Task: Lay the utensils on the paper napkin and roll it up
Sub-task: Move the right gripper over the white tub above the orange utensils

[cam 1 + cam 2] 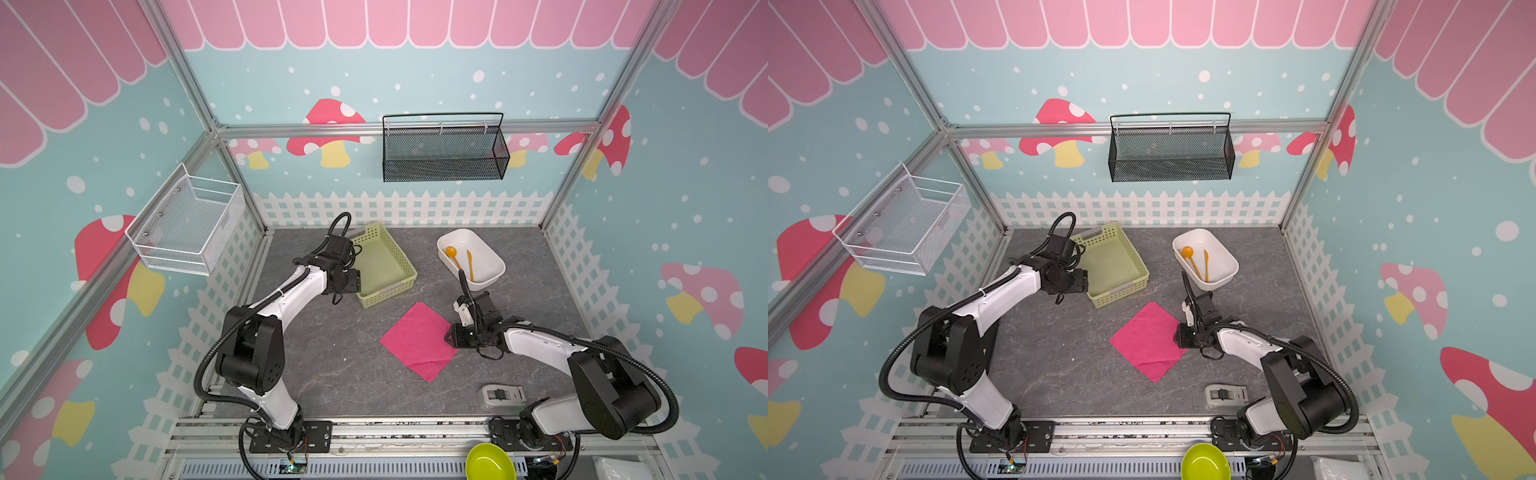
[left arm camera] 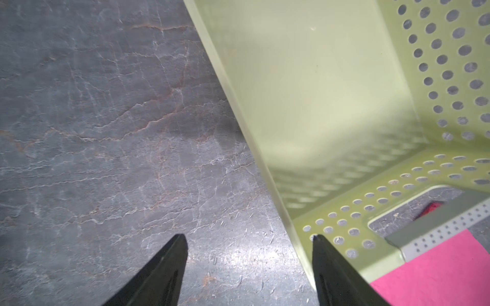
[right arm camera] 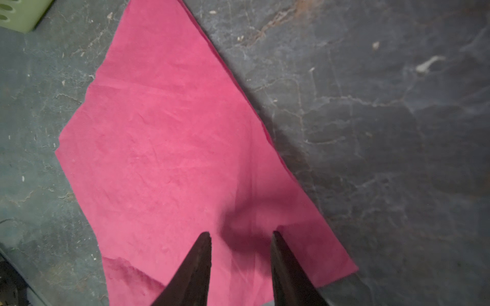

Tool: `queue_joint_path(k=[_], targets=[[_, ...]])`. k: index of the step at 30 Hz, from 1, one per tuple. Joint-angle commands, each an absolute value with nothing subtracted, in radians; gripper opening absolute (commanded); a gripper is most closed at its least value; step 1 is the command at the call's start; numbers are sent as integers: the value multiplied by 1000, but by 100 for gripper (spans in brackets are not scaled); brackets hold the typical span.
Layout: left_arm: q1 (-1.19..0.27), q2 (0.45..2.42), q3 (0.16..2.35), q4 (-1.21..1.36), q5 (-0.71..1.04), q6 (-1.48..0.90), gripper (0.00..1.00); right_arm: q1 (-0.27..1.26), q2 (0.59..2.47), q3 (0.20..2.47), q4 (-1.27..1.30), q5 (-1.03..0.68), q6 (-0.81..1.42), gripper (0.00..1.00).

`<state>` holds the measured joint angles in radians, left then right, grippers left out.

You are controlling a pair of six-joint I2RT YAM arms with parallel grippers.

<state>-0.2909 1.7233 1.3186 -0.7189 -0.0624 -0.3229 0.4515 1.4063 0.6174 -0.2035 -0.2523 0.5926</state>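
Over the paper napkin (image 3: 172,148), my right gripper (image 3: 241,234) hangs with its fingers apart and nothing between them; only pink paper and their own shadow show in the gap. In both top views it sits at the napkin's right corner (image 1: 451,336) (image 1: 1179,334). The napkin (image 1: 415,340) lies flat and unrolled on the grey table (image 1: 332,365), turned like a diamond, with one corner wrinkled.

My left gripper (image 2: 249,236) also stands wide apart and holds nothing. It is at the near left corner of the green basket (image 2: 437,66). The basket's side wall runs up between my fingers, though I cannot tell whether either touches it. In a top view that basket (image 1: 386,297) sits just behind the napkin.

The utensils (image 1: 461,262) are not on the napkin. They lie in the white tub (image 1: 492,255), behind my right gripper. I make out the round spoon (image 1: 451,252) and one slim orange piece beside it.
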Motion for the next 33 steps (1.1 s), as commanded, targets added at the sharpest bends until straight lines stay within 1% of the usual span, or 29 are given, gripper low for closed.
queue_joint_path(k=[1, 4, 8, 12, 16, 21, 26, 30, 33], targets=[[-304, 1761, 1359, -742, -34, -345, 75, 447, 1325, 642, -262, -247, 613, 45], [-308, 1789, 1367, -762, -47, -344, 74, 432, 1273, 691, -303, -207, 602, 47], [-294, 1817, 1364, -810, -79, -339, 73, 372, 1230, 762, -365, -130, 542, 50], [-268, 1816, 1355, -838, -109, -331, 72, 284, 1255, 828, -371, -135, 480, 51], [-246, 1812, 1368, -876, -152, -318, 72, 214, 1331, 905, -365, -153, 442, 51], [-200, 1804, 1380, -901, -160, -298, 73, 162, 1485, 1031, -351, -214, 393, 52], [-145, 1819, 1401, -924, -130, -276, 73, 126, 1649, 1180, -362, -285, 355, 52], [-143, 1812, 1433, -930, -61, -257, 74, 113, 1782, 1306, -390, -308, 322, 54], [-143, 1797, 1466, -937, -58, -239, 75, 113, 1867, 1393, -428, -336, 303, 54]])
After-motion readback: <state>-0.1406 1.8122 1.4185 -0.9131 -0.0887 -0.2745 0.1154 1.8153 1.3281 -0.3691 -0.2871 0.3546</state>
